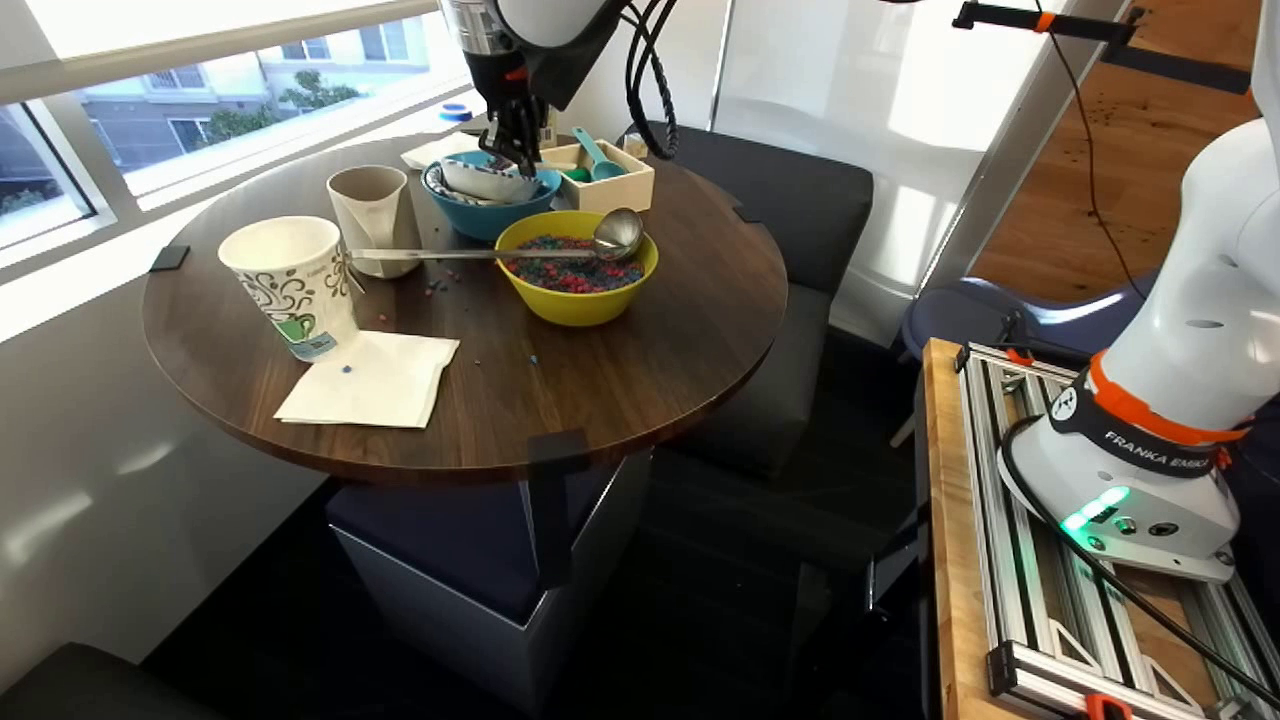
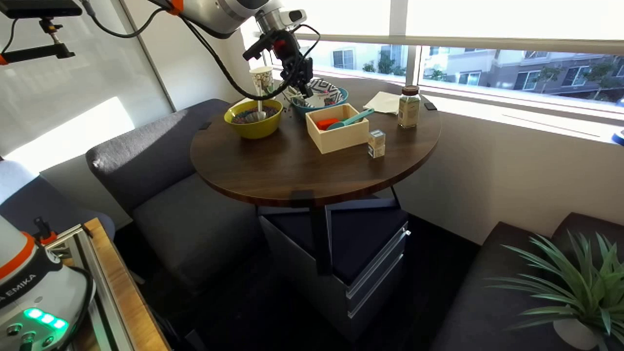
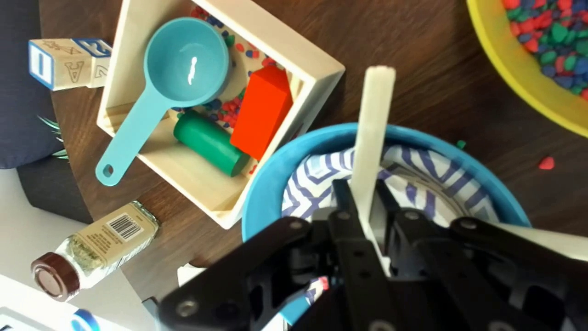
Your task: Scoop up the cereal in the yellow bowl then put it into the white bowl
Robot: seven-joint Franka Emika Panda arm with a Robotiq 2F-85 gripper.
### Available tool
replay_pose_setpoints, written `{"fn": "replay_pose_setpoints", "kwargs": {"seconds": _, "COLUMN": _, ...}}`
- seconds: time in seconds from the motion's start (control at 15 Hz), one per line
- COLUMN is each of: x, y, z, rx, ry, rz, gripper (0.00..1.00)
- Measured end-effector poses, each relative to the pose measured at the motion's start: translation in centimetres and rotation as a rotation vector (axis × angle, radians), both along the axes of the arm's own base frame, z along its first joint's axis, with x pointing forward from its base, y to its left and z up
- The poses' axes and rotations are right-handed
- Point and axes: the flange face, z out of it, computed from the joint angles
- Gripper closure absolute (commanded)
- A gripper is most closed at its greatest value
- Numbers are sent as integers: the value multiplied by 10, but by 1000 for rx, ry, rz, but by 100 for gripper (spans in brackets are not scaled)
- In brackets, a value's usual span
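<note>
The yellow bowl stands near the middle of the table, holding cereal in red, green and blue bits. It also shows in the wrist view. The white bowl, patterned with purple-blue chevrons, lies inside a larger blue bowl. In an exterior view the white bowl looks tilted, with some bits in it. My gripper is low over the blue bowl, shut on a pale flat stick. The stick's lower end is hidden by the gripper. In an exterior view the gripper is above the blue bowl.
A metal ladle rests in the yellow bowl, its handle reaching a tall paper cup. A wooden box with a blue scoop stands beside the blue bowl. A beige cup, jar and letter blocks stand around.
</note>
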Motion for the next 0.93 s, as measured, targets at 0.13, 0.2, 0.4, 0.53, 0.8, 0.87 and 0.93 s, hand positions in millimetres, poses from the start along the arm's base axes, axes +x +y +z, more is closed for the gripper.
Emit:
{"fn": "replay_pose_setpoints", "kwargs": {"seconds": 0.13, "x": -1, "y": 1, "z": 1, "rx": -38, "ry": 15, "rz": 23, "gripper": 96}}
{"fn": "replay_pose_setpoints", "kwargs": {"seconds": 0.2, "x": -1, "y": 2, "z": 2, "rx": -59, "ry": 24, "rz": 34, "gripper": 96}}
{"fn": "replay_pose_setpoints", "kwargs": {"seconds": 0.4, "x": -3, "y": 4, "z": 5, "rx": -136, "ry": 50, "rz": 71, "gripper": 96}}
{"fn": "replay_pose_setpoints", "kwargs": {"seconds": 0.53, "x": -3, "y": 7, "z": 5, "rx": -182, "ry": 62, "rz": 100, "gripper": 96}}
{"fn": "replay_pose_setpoints", "kwargs": {"seconds": 0.8, "x": -3, "y": 21, "z": 5, "rx": -262, "ry": 75, "rz": 164, "gripper": 96}}
{"fn": "replay_pose_setpoints", "kwargs": {"seconds": 0.87, "x": -3, "y": 25, "z": 3, "rx": -281, "ry": 77, "rz": 180, "gripper": 96}}
{"fn": "replay_pose_setpoints", "kwargs": {"seconds": 0.93, "x": -3, "y": 28, "z": 2, "rx": -304, "ry": 81, "rz": 194, "gripper": 96}}
